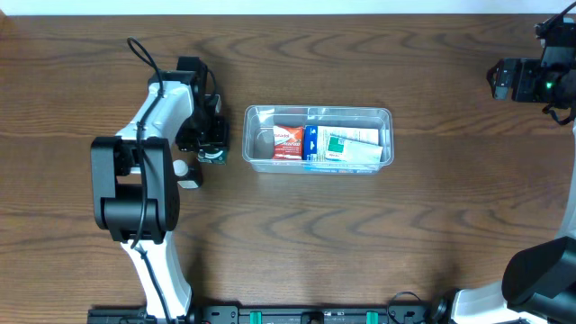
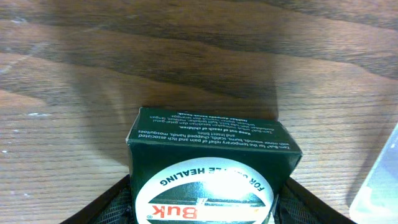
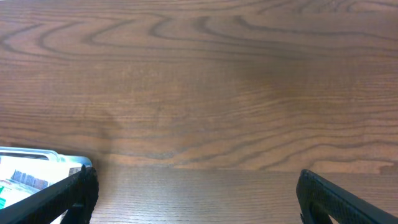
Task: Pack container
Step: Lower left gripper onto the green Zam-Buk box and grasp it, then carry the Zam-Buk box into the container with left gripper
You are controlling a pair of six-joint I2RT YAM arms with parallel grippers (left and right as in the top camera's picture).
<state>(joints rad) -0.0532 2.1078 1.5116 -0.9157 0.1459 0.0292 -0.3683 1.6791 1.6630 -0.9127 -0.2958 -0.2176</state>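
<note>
The container is a clear rectangular tub at mid-table, holding a red packet and a blue, green and white box. Its left end is bare. Just left of it, a dark green box with a round white label rests on the wood. My left gripper has its mesh-padded fingers pressed against both sides of that box. The tub's corner shows at the right of the left wrist view. My right gripper hovers open over bare wood at the far right, with the tub's end beside its left finger.
The left arm stretches from the front edge up to the green box. The right arm's wrist sits at the back right corner, and its base at the front right.
</note>
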